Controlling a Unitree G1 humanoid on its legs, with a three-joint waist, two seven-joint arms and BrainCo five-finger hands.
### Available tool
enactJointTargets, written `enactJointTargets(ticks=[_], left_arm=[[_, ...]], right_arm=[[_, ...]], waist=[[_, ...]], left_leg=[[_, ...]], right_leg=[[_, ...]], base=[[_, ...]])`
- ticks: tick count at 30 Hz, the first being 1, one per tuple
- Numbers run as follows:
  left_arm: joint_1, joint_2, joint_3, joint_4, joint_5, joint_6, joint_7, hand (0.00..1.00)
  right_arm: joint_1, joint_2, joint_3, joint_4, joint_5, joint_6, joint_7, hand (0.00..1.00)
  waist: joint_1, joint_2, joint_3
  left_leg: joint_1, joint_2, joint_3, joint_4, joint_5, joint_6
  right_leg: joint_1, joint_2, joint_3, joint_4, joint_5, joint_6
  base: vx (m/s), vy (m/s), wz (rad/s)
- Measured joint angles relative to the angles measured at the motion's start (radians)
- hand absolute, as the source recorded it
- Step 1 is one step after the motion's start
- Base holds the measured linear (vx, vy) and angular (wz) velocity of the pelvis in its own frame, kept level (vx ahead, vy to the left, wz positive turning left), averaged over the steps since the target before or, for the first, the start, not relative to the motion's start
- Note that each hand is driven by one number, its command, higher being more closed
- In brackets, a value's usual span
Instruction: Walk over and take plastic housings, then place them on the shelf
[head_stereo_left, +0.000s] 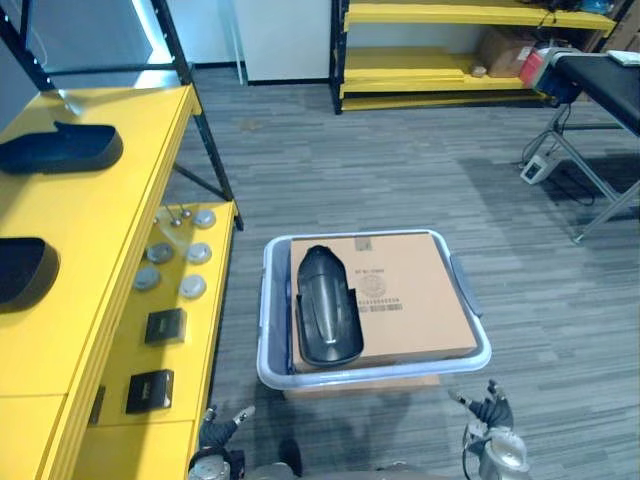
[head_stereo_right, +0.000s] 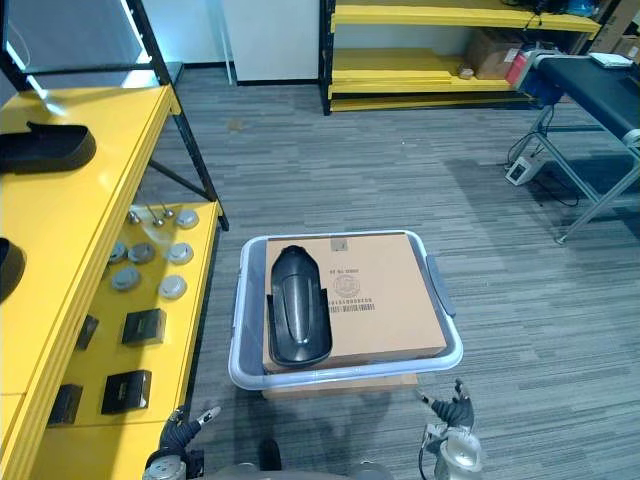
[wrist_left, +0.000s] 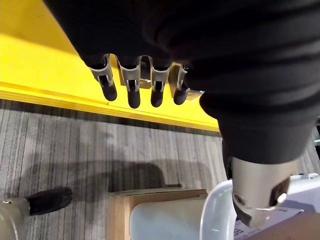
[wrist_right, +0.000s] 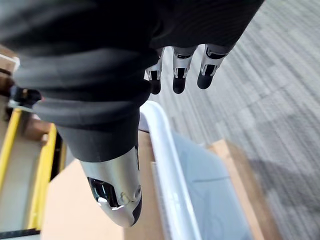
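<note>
Left hand (wrist_left: 132, 87), right hand (wrist_right: 180, 75) slack, empty | black plastic housing (head_stereo_left: 328, 305) atop brown cardboard box (head_stereo_left: 415, 290) | my off-centre grab may tip it

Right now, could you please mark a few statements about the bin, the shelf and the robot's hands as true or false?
1. A black plastic housing lies on the brown cardboard box inside the translucent plastic bin. True.
2. The yellow metal shelf holds no housings. False: two other black housings lie on its upper level.
3. The left hand grips the housing in the bin. False: its fingers are straight and hold nothing.
4. The right hand holds nothing. True.
5. Round silver discs lie on the shelf's lower level. True.
</note>
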Motion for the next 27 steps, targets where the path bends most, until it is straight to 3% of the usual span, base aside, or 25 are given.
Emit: enactJointTargets(ticks=[4,11,15,22,27], left_arm=[[0.002,0.001,0.000,0.000,0.003,-0.003,-0.002,0.00],[0.021,0.001,-0.008,0.000,0.028,-0.005,-0.008,0.00],[0.004,0.001,-0.039,0.001,0.040,-0.009,-0.010,0.00],[-0.031,0.001,-0.072,0.000,0.041,-0.010,-0.008,0.00],[-0.045,0.000,-0.089,-0.005,0.043,-0.010,-0.007,0.00]], right_arm=[[0.029,-0.007,0.000,-0.224,-0.032,-0.028,-0.004,0.00],[0.013,-0.031,0.046,-0.391,-0.099,-0.058,-0.002,0.00],[-0.054,-0.064,0.137,-0.372,-0.193,-0.053,-0.002,0.00],[-0.211,-0.062,0.210,-0.140,-0.304,0.040,-0.027,0.00],[-0.301,-0.039,0.218,0.010,-0.335,0.081,-0.065,0.00]], waist=[[-0.001,0.002,0.001],[0.000,0.012,0.005],[0.003,0.019,0.009],[0.031,0.043,0.027],[0.054,0.042,0.041]], left_leg=[[-0.009,-0.015,-0.059,0.000,0.019,-0.004],[-0.013,-0.017,-0.100,0.000,0.034,-0.007],[-0.028,-0.019,-0.120,0.000,0.044,-0.003],[-0.076,-0.035,-0.193,0.000,0.058,0.000],[-0.102,-0.051,-0.235,0.003,0.061,0.004]], right_leg=[[0.000,0.000,0.042,0.024,-0.039,0.004],[0.016,0.012,0.027,0.027,-0.048,0.002],[0.014,0.016,0.011,0.018,-0.048,0.002],[0.015,0.017,-0.042,-0.012,-0.048,0.002],[0.016,0.016,-0.065,-0.031,-0.048,0.002]], base=[[-0.06,0.011,0.44],[-0.02,-0.026,0.17],[-0.01,-0.025,0.16],[0.01,-0.025,0.33],[0.03,-0.023,0.30]])
